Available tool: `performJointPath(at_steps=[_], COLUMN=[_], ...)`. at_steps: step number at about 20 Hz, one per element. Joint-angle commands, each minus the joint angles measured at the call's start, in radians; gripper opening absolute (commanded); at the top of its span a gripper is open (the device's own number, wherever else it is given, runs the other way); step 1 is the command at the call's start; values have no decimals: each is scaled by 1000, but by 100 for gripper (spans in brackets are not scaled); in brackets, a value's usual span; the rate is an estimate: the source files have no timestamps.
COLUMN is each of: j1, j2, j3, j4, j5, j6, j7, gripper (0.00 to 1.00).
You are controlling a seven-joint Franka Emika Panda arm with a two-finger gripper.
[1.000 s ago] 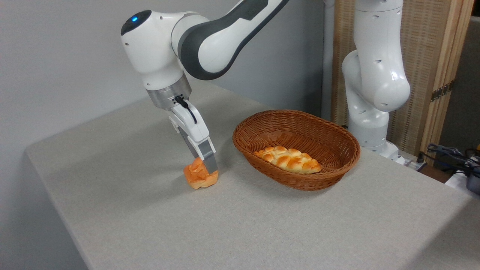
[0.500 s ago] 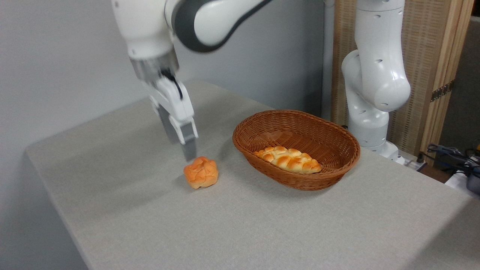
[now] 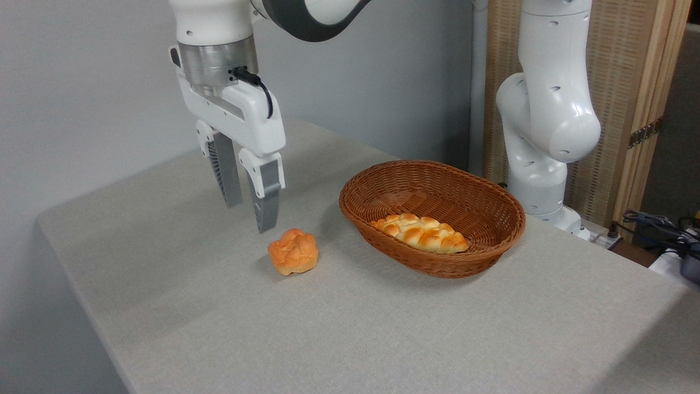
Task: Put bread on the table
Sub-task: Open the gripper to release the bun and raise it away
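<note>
The bread (image 3: 293, 251), a small orange-golden knotted bun, rests on the light grey table (image 3: 339, 328) left of the wicker basket. My gripper (image 3: 250, 214) hangs above and slightly left of it, apart from it. Its two grey fingers (image 3: 266, 202) point down with a gap between them, and nothing is held there.
A brown wicker oval basket (image 3: 495, 205) stands right of the bun, with a paler braided loaf (image 3: 420, 232) inside. The arm's white base (image 3: 538, 164) rises behind the basket. Cables (image 3: 661, 227) lie at the far right edge. A wooden screen stands behind.
The gripper let go of the bun, rose up and away to the left, and turned so both fingers show. The bun stays on the table.
</note>
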Motion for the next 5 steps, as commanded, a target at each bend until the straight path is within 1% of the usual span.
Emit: performJointPath(at_steps=[1, 2, 5], j1=[-5, -5, -5], j2=[4, 4, 6], j3=[31, 41, 43], j4=[23, 28, 31], j5=[26, 26, 17], j6=[2, 3, 6], j7=[-22, -19, -12], gripper=[100, 100, 100])
